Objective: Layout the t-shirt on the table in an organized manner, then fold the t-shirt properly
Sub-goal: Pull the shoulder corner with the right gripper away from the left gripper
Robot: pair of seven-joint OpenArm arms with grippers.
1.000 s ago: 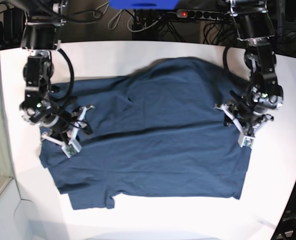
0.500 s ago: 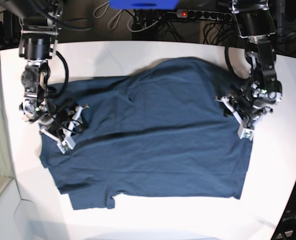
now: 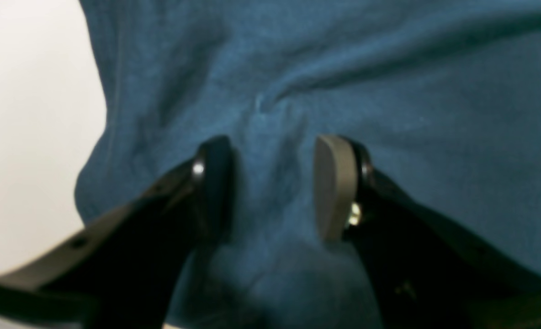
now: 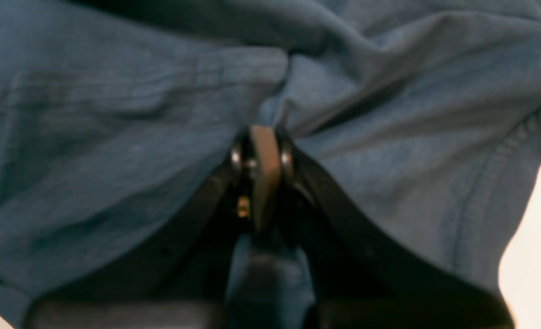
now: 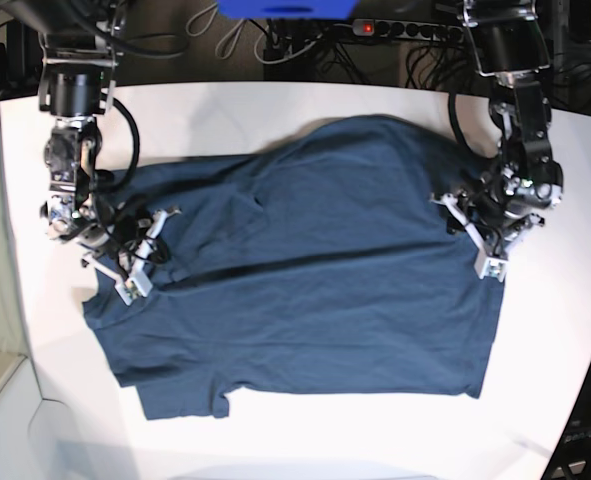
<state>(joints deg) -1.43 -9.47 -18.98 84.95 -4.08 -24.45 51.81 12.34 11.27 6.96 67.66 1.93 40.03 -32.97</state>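
Observation:
The dark navy t-shirt [image 5: 315, 280] lies spread across the white table [image 5: 275, 105], wrinkled, with a long crease running across its middle. My right gripper [image 4: 261, 160] is shut, pinching a fold of the shirt's cloth near its hem. In the base view this gripper [image 5: 140, 255] sits at the shirt's left edge. My left gripper [image 3: 275, 183] hovers over the cloth with its jaws apart, and a soft ridge of fabric rises between the pads [image 3: 334, 183]. In the base view it [image 5: 467, 235] is at the shirt's right edge.
A power strip [image 5: 375, 28] with a red light and tangled cables lie behind the table's far edge, beside a blue object [image 5: 285, 8]. Bare white tabletop [image 3: 23, 137] shows beside the shirt. The table's edge curves away at the right.
My right gripper has closed on the cloth at the shirt's left edge and shifted slightly towards the far side. The left gripper has barely moved.

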